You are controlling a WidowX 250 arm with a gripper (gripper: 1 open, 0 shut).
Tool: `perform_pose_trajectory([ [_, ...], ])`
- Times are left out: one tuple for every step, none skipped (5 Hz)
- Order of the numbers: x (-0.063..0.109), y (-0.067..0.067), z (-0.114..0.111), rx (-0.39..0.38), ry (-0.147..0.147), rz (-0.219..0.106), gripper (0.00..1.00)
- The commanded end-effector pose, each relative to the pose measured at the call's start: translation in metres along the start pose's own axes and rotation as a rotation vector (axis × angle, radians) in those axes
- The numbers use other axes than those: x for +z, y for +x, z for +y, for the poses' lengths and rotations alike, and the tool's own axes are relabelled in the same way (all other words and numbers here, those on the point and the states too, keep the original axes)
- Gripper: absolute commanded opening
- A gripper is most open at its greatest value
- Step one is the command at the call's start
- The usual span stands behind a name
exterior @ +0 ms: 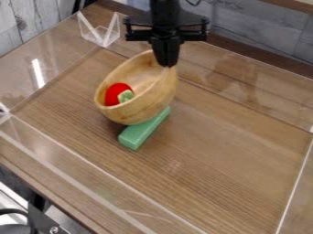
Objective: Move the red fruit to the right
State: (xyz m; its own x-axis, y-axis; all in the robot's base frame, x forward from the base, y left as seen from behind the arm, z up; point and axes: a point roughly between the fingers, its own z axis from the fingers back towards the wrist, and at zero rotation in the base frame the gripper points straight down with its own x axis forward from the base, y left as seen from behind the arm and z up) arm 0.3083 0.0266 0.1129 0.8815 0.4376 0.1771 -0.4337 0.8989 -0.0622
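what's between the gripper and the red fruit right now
In the camera view, only the inside wall of the tilted wooden bowl. The gripper is shut on the bowl's far rim, and the red fruit sits lower inside it.

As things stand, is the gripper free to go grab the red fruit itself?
Probably not. The gripper is shut on the rim of the wooden bowl, which is tilted, and the red fruit lies inside it, against the low side. It would have to release the rim first.

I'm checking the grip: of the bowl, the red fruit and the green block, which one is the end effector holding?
The wooden bowl: the end effector pinches its far rim, tilting it, with the red fruit inside and the green block beneath.
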Motion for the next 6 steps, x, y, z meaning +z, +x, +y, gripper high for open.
perform_pose_trajectory([
  [0.022, 0.005, -0.003, 0.021, -0.014, -0.08, 0.0],
  [0.019, -0.005, -0.009, 0.032, -0.008, -0.084, 0.0],
  [0.016, -0.016, -0.016, 0.043, 0.0, -0.087, 0.0],
  [0.023, -0.022, -0.02, 0.073, 0.012, -0.09, 0.0],
  [0.031, -0.027, -0.024, 0.115, 0.025, -0.097, 0.0],
  [0.033, -0.036, -0.024, 0.13, 0.033, -0.096, 0.0],
])
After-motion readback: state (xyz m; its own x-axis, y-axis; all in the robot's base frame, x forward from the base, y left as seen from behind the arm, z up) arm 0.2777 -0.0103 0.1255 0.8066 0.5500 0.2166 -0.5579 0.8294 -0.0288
